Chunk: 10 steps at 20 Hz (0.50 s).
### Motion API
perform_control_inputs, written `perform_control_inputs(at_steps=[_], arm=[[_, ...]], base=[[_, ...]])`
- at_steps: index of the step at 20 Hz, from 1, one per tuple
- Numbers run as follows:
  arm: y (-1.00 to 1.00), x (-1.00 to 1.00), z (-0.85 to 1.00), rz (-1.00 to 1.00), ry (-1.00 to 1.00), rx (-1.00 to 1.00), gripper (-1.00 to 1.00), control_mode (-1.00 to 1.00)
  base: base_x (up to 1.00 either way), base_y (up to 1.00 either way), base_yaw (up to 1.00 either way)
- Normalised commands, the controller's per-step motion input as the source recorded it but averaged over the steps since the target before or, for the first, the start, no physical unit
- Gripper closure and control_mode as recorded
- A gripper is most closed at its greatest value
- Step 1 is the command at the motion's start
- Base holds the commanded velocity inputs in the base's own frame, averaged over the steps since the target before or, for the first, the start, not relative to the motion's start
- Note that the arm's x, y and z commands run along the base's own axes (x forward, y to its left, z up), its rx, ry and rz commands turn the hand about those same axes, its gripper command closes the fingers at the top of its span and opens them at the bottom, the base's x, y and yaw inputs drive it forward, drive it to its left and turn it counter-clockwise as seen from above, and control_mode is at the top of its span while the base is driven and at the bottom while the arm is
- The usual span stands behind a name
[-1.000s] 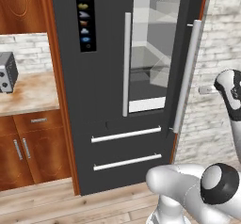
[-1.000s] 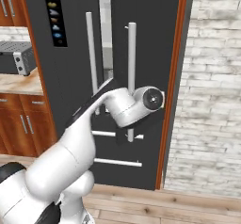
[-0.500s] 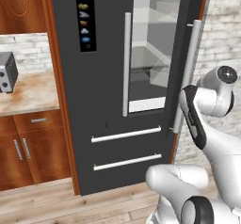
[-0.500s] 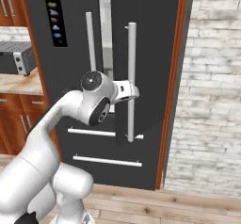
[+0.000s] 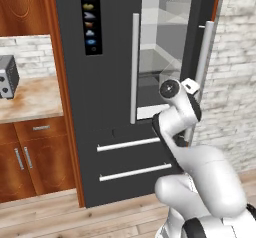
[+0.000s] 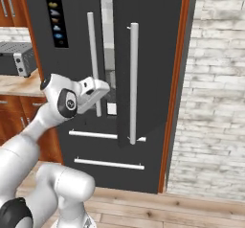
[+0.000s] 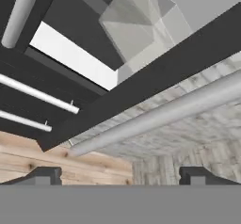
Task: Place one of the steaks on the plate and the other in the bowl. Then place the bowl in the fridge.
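In front of the tall black fridge (image 5: pixel 115 107) with long silver bar handles, the white arm's 2-finger gripper (image 7: pixel 120 173) sits wide open with nothing in it, near the right door's handle (image 7: pixel 160 112). That door (image 6: pixel 143 59) is only partly open, so I'd say the step is swinging it wider: get the fingers into the gap, push along the door's arc from inside, don't shove. Inside are clear glass shelves (image 5: pixel 165 57); can't see anything on them from here.
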Motion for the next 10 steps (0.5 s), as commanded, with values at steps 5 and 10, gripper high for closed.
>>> perform_control_inputs(at_steps=[5, 10], arm=[[0.24, 0.49, -0.58, 0.0, 0.04, -0.19, -1.0, -1.0], [0.08, 0.84, -0.48, -0.01, 0.06, -0.13, -1.0, -1.0]], base=[[0.0, 0.0, 0.0], [0.0, 0.0, 0.0]])
